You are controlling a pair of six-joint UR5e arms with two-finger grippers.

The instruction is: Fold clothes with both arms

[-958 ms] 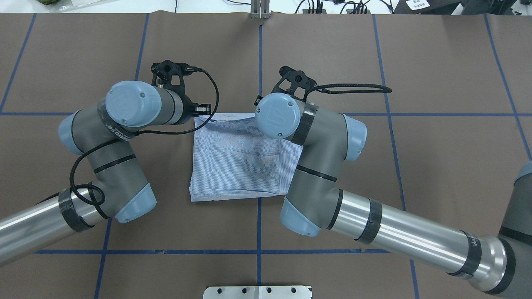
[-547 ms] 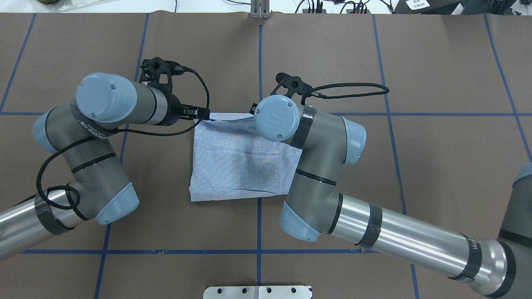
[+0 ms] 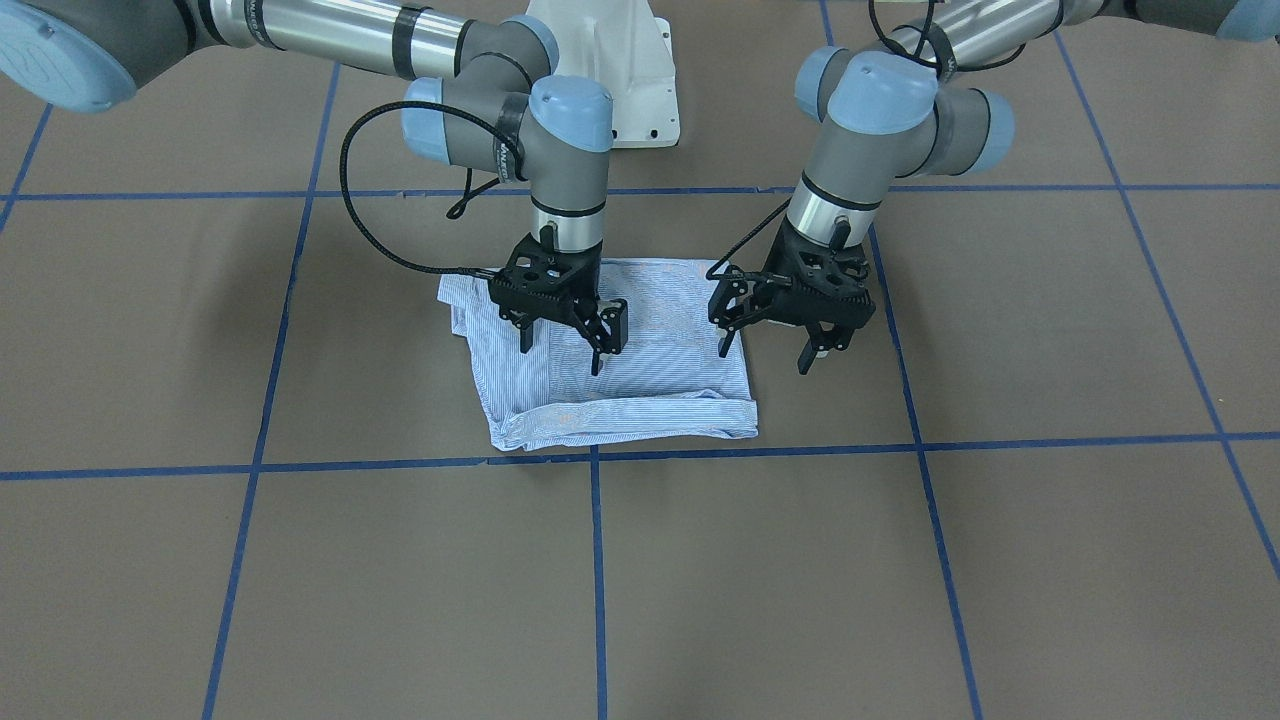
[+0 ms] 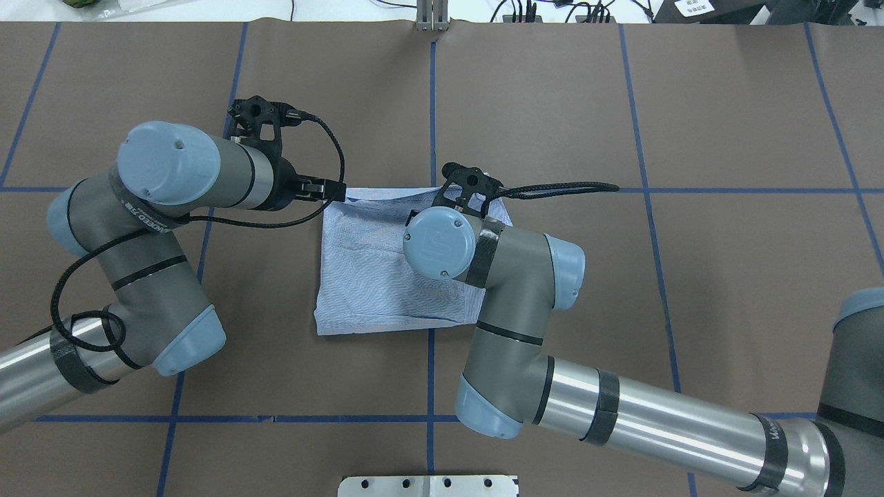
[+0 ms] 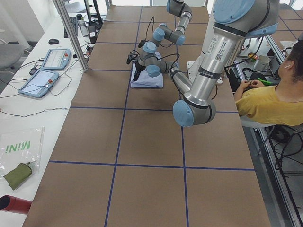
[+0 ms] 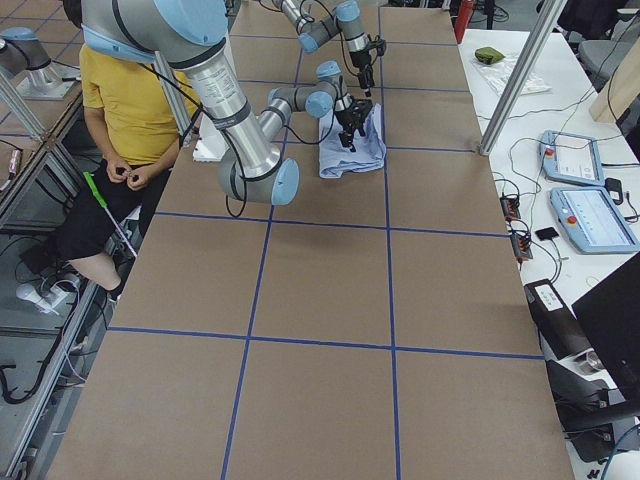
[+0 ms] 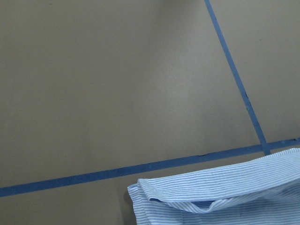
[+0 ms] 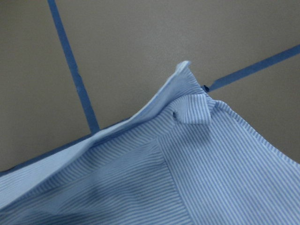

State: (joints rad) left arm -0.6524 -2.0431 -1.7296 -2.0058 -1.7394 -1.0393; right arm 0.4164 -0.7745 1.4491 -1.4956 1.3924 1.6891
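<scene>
The light blue-and-white finely striped shirt (image 3: 640, 390) lies folded into a compact rectangle at the middle of the brown paper-covered table (image 3: 300, 560). Over it hangs the black two-finger right gripper (image 3: 560, 350), fingers spread, nothing held. The black two-finger left gripper (image 3: 765, 350) hovers just off its side edge, likewise spread and empty. Light, limp cloth, I'd judge; the layers look likely to slip, so pinch the whole stack at the corners.

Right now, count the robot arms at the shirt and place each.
2. The left arm ends at the shirt's far left corner; the right arm reaches over its far right part. None appears hidden.
</scene>
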